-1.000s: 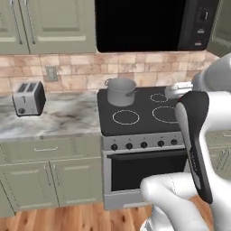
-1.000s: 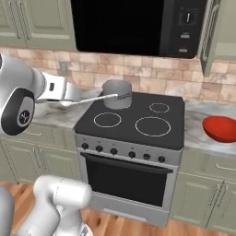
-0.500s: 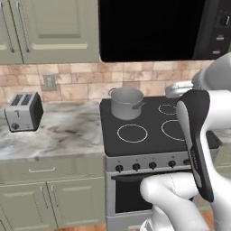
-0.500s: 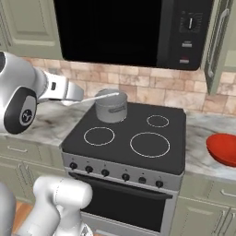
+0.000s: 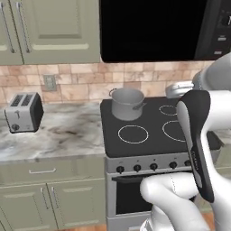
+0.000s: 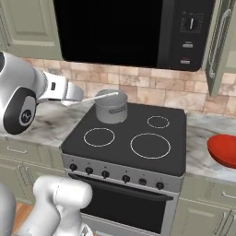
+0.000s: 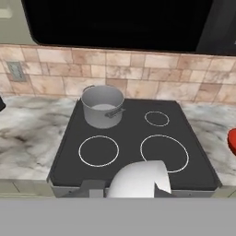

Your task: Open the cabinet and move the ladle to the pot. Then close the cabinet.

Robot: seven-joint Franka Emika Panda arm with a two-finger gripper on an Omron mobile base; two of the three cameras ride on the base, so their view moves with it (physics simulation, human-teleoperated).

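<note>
**Ladle held in front of the stove, pot on the far left burner.**
My gripper (image 6: 77, 96) is pinched shut on the ladle (image 6: 99, 96), whose thin silver shaft runs rightward from my fingers, still well short of the pot (image 6: 111, 107). The grey pot stands upright on the far left ring of the black stove (image 6: 138, 159), under the microwave (image 6: 133, 30). A toaster (image 5: 23, 113) sits on the counter to the left, a red bowl (image 6: 223, 150) to the right.
</note>
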